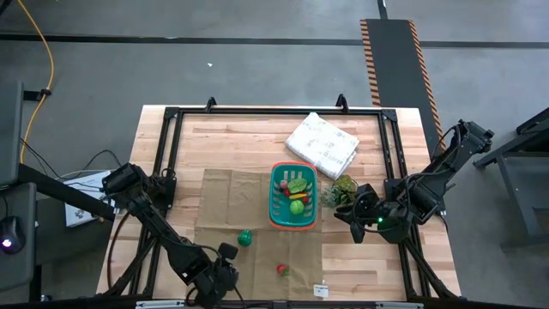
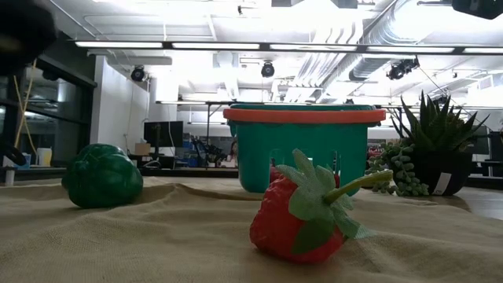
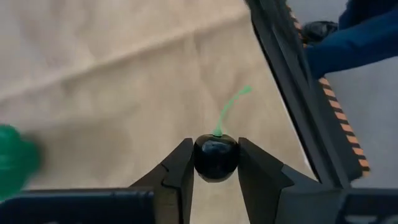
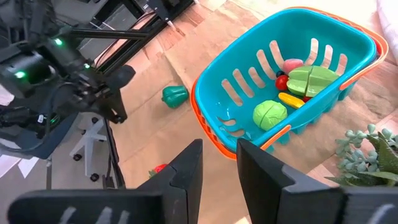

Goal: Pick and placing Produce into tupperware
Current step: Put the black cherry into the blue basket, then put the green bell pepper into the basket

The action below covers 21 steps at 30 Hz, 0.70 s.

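From above, the left gripper [image 1: 225, 276] works the table's near edge, the teal basket [image 1: 278, 193] mid-table, for carrying; at table height, a strawberry [image 2: 302, 216] awaits; the left wrist shows fingers pinching a dark cherry [image 3: 216, 156]; the right gripper [image 4: 219, 163], narrowly parted, holds nothing beside the basket

The basket [image 1: 293, 221] stood on the cloth mat [image 1: 223, 206] mid-table, produce pieces [image 1: 297, 195] inside it. A pepper [image 1: 245, 238] and strawberry [image 1: 280, 269] lay on the mat nearer the front edge.
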Tool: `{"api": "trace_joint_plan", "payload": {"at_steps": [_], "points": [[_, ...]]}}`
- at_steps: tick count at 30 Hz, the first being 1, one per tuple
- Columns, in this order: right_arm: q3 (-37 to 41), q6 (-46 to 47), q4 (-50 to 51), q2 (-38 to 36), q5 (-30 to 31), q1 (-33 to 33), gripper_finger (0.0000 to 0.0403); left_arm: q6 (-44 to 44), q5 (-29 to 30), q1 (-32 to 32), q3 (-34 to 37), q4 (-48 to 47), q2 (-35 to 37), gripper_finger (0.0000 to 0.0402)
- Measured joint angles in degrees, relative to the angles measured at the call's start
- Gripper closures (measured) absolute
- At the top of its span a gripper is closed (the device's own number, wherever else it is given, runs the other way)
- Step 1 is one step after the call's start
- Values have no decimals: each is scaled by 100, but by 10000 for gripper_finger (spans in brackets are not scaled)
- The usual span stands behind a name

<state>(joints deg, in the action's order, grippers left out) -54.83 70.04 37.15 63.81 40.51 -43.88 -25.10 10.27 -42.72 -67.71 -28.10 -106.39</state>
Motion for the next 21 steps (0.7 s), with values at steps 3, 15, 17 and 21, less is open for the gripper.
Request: {"api": "trace_joint_plan", "payload": {"at_steps": [3, 15, 17, 21], "points": [[0, 0, 0, 0, 0, 0, 314, 69, 268, 44, -234, -252, 0, 301], [0, 2, -7, 0, -83, -2, 314, 467, 539, 891, -790, -1041, 48, 325], [0, 0, -21, 0, -148, -2, 314, 625, 535, 1047, -930, -1153, 48, 342], [0, 0, -28, 0, -199, -2, 314, 778, 161, 1321, -1227, -1471, 48, 374]]}}
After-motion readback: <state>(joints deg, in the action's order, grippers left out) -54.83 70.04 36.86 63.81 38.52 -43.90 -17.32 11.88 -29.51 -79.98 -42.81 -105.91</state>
